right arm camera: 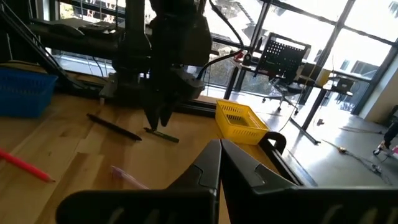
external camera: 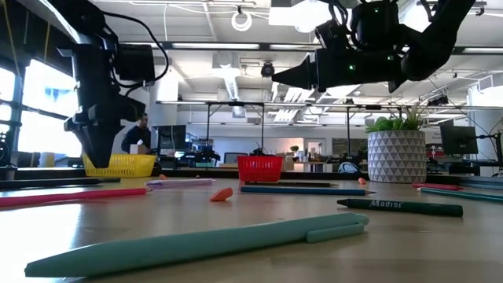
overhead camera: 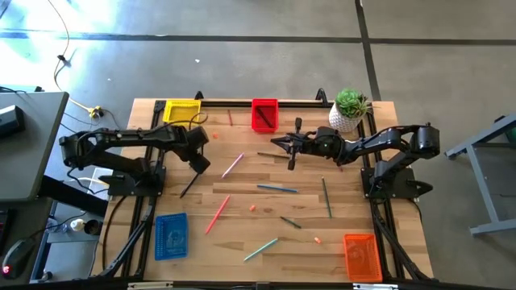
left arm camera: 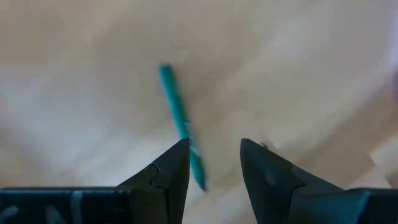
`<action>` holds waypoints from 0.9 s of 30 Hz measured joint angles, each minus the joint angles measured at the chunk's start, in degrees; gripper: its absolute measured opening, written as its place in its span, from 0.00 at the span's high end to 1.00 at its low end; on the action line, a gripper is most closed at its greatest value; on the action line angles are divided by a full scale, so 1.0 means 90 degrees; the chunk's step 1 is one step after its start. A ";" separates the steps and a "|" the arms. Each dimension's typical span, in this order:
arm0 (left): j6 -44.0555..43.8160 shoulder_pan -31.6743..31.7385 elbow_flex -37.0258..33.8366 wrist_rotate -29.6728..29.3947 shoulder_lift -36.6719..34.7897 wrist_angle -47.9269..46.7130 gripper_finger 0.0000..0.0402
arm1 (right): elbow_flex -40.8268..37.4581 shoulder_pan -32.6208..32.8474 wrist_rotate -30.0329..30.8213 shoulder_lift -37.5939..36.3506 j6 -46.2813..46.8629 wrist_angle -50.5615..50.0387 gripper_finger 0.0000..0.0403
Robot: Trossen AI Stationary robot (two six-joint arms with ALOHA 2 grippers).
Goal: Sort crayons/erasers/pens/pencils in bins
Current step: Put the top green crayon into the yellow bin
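High view first, working from my left: the left gripper (overhead camera: 199, 163) sits low over the wooden table (overhead camera: 242, 229), just in front of the yellow bin (overhead camera: 182, 110) at the back edge. Its fingers (left arm camera: 171, 177) are spread, and in the left wrist view a teal pen (left arm camera: 180, 121) lies on the wood just below them, touching neither, so I count it as not held. In the right wrist view the same gripper points straight down at the pen beside the yellow bin, with a black pen (right arm camera: 114, 127) just next to it.

Near the front left corner sits the blue bin (overhead camera: 171, 235). A pink pencil (overhead camera: 232, 166) and a red pencil (overhead camera: 218, 214) lie between the left arm and the table's middle. The red bin (overhead camera: 264, 113) stands at the back centre, well apart from the yellow one.

Moving right, a blue pencil (overhead camera: 276, 188), a light green pen (overhead camera: 260, 249) and a dark green pencil (overhead camera: 326, 197) lie scattered and apart from each other. The right gripper (overhead camera: 276, 142) hangs above the table just in front of the red bin, its fingers pressed together on nothing. A white plant pot (overhead camera: 346, 115) stands at the back right, and the orange bin (overhead camera: 361, 256) sits at the front right corner.
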 joint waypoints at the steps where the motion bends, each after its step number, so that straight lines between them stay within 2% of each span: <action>1: 0.0110 0.0166 0.0000 0.0002 0.0048 0.0040 0.67 | 0.0000 0.0000 0.0000 0.0000 0.0041 -0.0078 1.00; 5: 0.0548 0.0796 0.0000 0.0098 0.0258 0.0055 0.67 | 0.0000 0.0002 0.0000 0.0001 0.0093 -0.0234 1.00; 9: 0.0831 0.1201 -0.0001 0.0700 0.0569 0.0251 0.67 | 0.0000 0.0002 -0.0007 0.0000 0.0108 -0.0237 1.00; 19: 0.1153 0.1274 0.0052 0.0772 0.1245 0.0422 0.68 | 0.0000 0.0005 -0.0090 0.0002 0.0028 -0.0253 1.00; 27: 0.1372 0.1274 0.0179 0.0680 0.1215 0.0294 0.84 | 0.0000 0.0005 -0.0083 0.0002 -0.0020 -0.0021 1.00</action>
